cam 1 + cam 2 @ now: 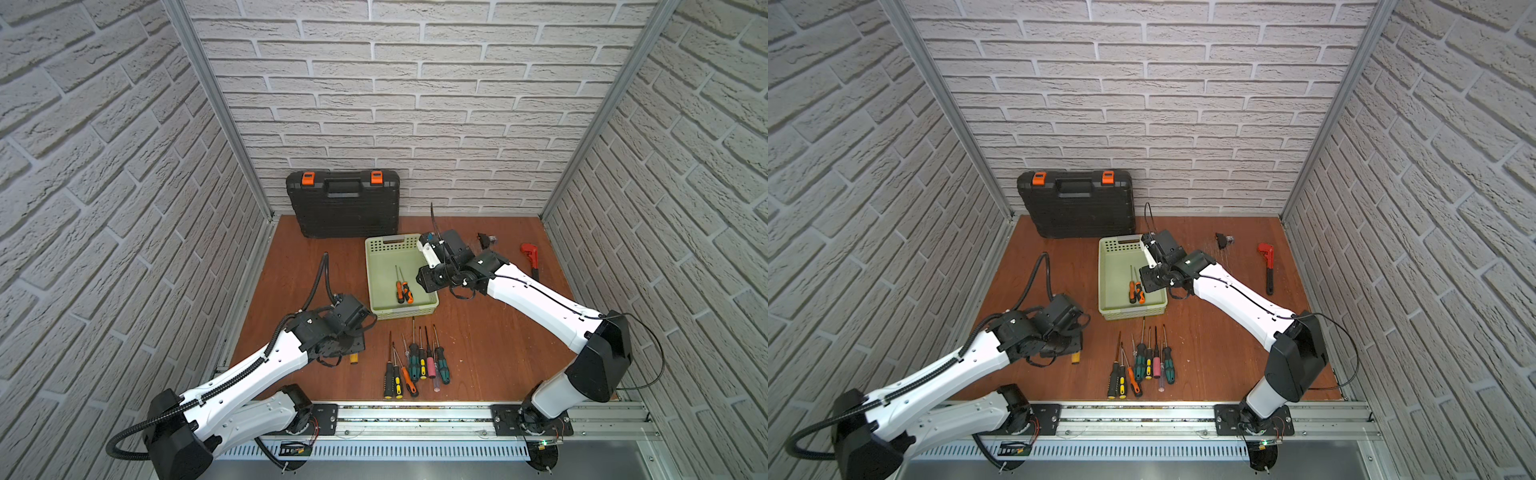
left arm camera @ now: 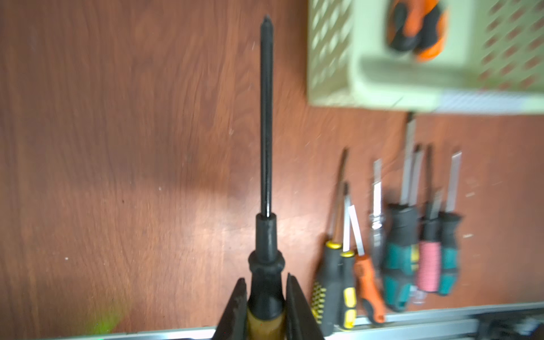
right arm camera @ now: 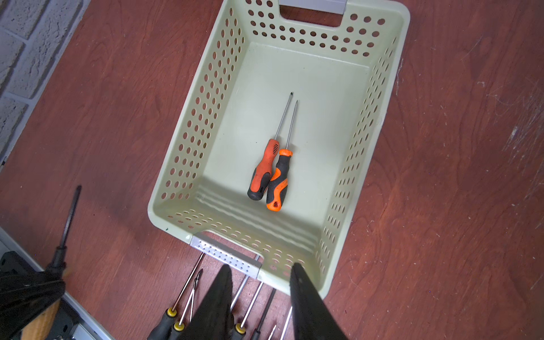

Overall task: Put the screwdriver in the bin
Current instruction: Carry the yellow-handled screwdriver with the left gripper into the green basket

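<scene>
— Across both top views, what surrounds the work?
— Pale brick walls on three sides and a reddish wood table. A black tool case stands against the back wall.
— And the bin?
— The bin sits mid-table, in front of the case, with two orange screwdrivers inside. A row of screwdrivers lies just before it.
— Left wrist view?
— The left gripper is clamped on the handle of the screwdriver. Its shaft points out over bare table beside the bin, not in it.
— Right wrist view?
— The right gripper hangs empty, fingers parted, above the bin's edge. The table around it is scratched.
</scene>
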`<state>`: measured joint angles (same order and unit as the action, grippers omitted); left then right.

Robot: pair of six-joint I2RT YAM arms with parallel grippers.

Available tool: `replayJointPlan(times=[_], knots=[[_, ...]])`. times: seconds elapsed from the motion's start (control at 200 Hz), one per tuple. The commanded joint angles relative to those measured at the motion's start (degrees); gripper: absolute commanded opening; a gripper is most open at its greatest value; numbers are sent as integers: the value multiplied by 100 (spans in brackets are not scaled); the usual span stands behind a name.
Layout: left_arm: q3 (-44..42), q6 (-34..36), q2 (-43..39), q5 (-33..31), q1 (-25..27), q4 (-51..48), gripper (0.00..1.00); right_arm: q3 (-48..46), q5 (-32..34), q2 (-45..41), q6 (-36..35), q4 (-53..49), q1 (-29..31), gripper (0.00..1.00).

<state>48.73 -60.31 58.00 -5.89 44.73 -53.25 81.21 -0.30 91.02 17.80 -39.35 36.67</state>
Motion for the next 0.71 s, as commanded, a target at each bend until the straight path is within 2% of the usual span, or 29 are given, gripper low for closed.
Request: replayJointPlan(times=[0.0,0.09,0.16,0.27,0.375,0.475,0.7], knots=[[868,664,468,75,-392,210,6,29,-41,-206,75,263,16,36],[1687,1327,1241,452,-682,333,6,7,-10,-255,54,224,14,36],[2252,1756,1871,493,-767,374,6,-100,-16,-357,71,287,16,37],[2954,2064,2776,607,-897,566,4,-267,-152,-510,128,490,16,37],[3488,2128,3488,815,-990,828,4,-282,-118,-598,156,387,16,38],[3884,2165,4124,893,-1001,799,4,-399,-69,-745,157,324,16,43],[3925,2095,4872,691,-1058,860,4,-833,-43,-1124,310,222,16,45]])
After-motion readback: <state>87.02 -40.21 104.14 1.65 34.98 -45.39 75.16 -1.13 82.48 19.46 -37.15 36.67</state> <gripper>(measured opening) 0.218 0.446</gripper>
